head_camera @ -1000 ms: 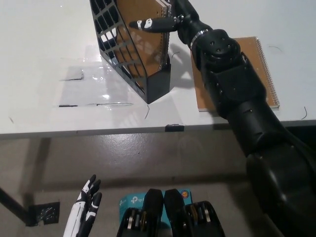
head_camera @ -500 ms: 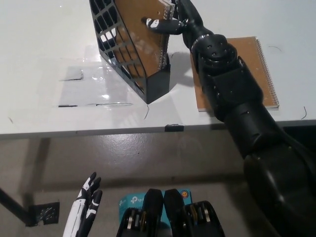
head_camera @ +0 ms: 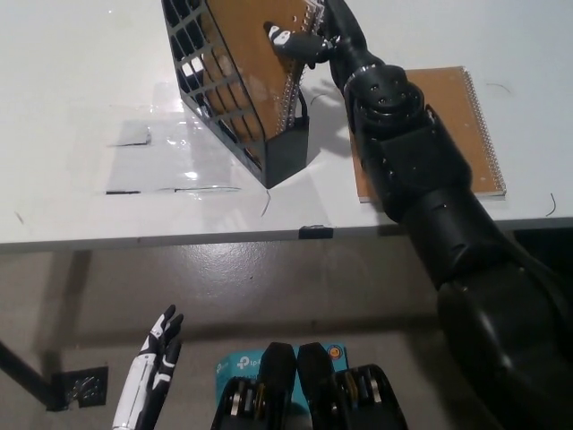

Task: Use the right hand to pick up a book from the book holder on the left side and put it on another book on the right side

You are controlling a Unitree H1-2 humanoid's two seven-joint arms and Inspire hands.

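A brown spiral-bound book (head_camera: 253,54) stands tilted in the black lattice book holder (head_camera: 235,94) at the top middle of the white table. My black right hand (head_camera: 315,34) is shut on the book's upper spiral edge, a finger lying across its brown cover. A second brown spiral book (head_camera: 452,125) lies flat on the table to the right, partly hidden by my right arm. My white left hand (head_camera: 152,372) hangs open at the lower left, below the table.
The white table (head_camera: 89,179) has a front edge running across the middle of the view, with a small black clip (head_camera: 315,232) on it. Grey floor lies below. A clear plastic sheet (head_camera: 157,161) lies left of the holder.
My right hand has drawn back up and to the right along the cover and closed on the book's top spiral edge. The book has tipped slightly. The left hand barely moved.
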